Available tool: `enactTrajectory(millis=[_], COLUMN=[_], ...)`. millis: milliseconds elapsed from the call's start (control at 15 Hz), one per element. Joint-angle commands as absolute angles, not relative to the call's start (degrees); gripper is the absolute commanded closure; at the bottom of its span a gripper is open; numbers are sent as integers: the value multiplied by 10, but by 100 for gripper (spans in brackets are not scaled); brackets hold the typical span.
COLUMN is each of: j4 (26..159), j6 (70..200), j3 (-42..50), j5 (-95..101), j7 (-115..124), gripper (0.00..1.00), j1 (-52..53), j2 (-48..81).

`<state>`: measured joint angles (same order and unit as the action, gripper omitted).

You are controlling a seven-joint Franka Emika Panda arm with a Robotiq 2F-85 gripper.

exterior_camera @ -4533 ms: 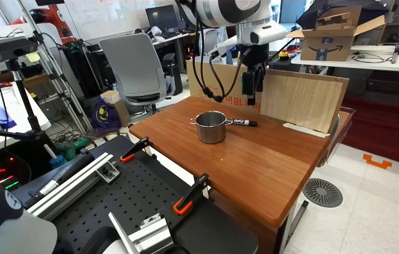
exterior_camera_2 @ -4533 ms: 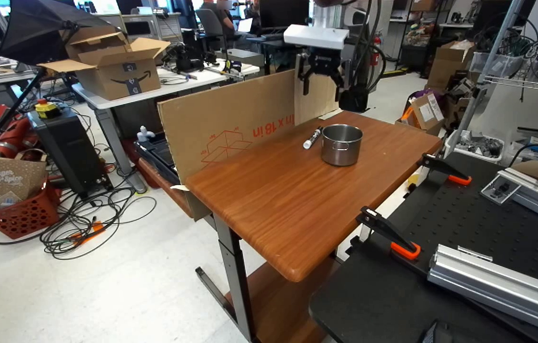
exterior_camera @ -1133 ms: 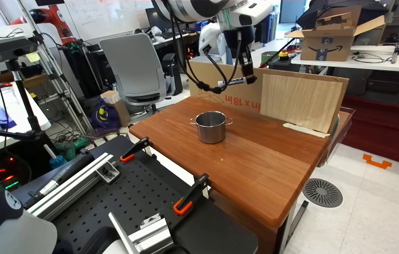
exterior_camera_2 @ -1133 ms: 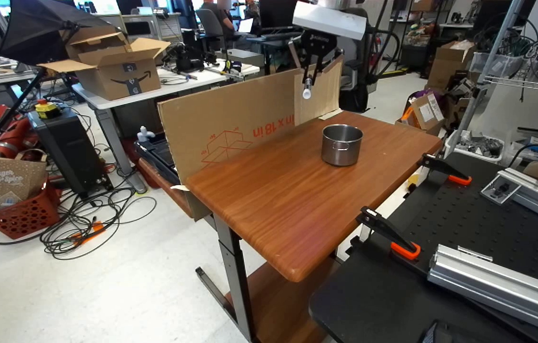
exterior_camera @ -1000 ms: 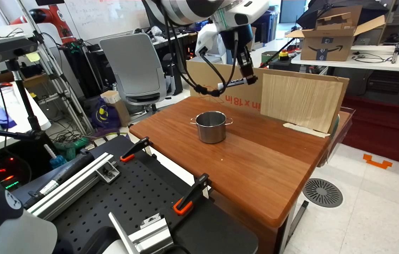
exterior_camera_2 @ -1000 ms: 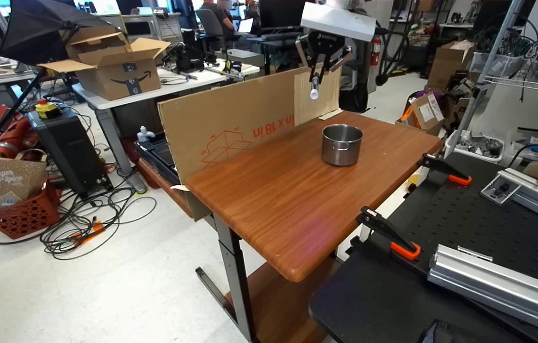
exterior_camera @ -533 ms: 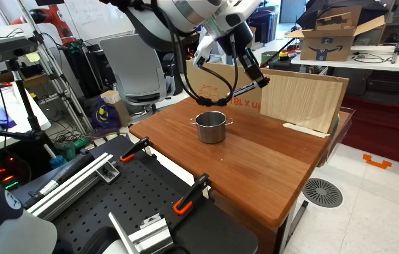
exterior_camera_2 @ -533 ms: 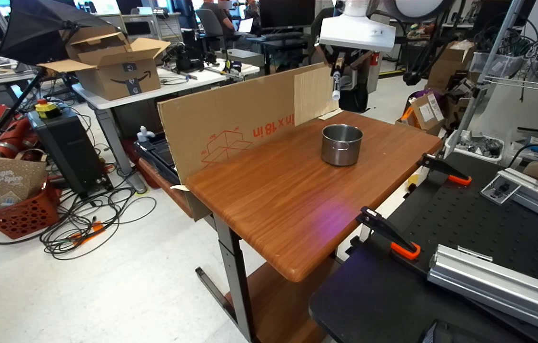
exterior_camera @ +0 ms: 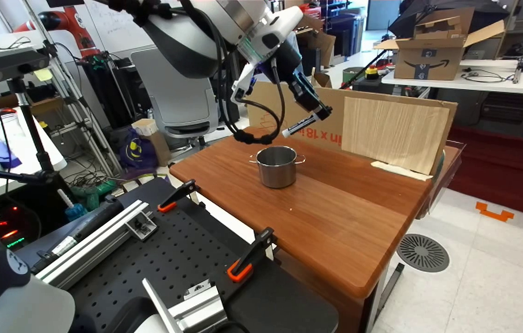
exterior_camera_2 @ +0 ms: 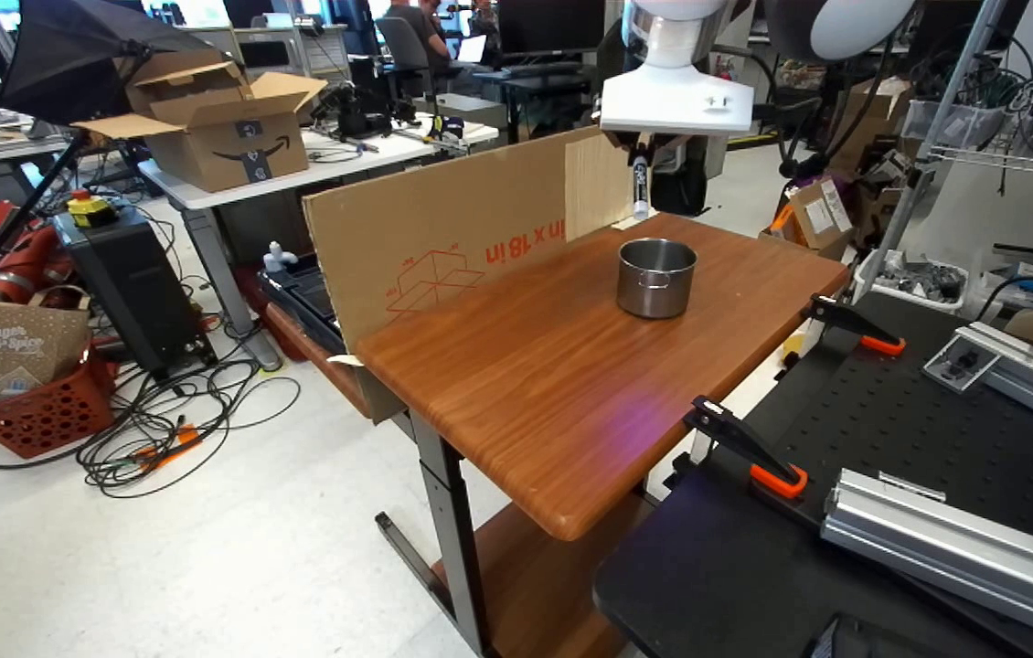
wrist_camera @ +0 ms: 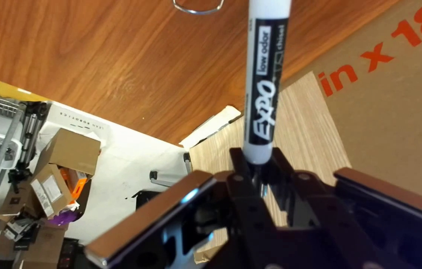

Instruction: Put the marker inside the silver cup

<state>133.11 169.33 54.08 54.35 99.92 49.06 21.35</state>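
The marker (exterior_camera: 299, 126), white with a black label, is pinched at its dark end by my gripper (exterior_camera: 325, 112). It slopes down, with its white end the lower one. The silver cup (exterior_camera: 277, 171) stands upright on the table, and in both exterior views that white end is above the cup's rim level and outside it. In the wrist view the marker (wrist_camera: 265, 86) runs up from between the fingertips and hides part of the table. Only a wire handle (wrist_camera: 198, 11) of the cup shows there, at the top edge.
A cardboard sheet (exterior_camera_2: 443, 238) stands along the back of the wooden table (exterior_camera: 335, 217), close behind my gripper. Two black and orange clamps (exterior_camera: 252, 256) sit along the near edge by the black perforated board (exterior_camera: 183, 245). Cables hang from the arm.
Some seconds ago the marker lay beside the cup; now it is held in the air. Over the last second the gripper has tilted, swinging the marker from nearly level to a steep downward slope, nearer the cup.
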Motion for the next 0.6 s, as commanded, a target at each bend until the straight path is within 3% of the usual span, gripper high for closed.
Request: enactTrajectory(millis=[0,533], j4=[1343,1370], j6=[1681,1664], j3=[578,578], j5=[588,604], j7=[1048,1053], gripper=[95,95], j1=[538,565], j2=[227,242])
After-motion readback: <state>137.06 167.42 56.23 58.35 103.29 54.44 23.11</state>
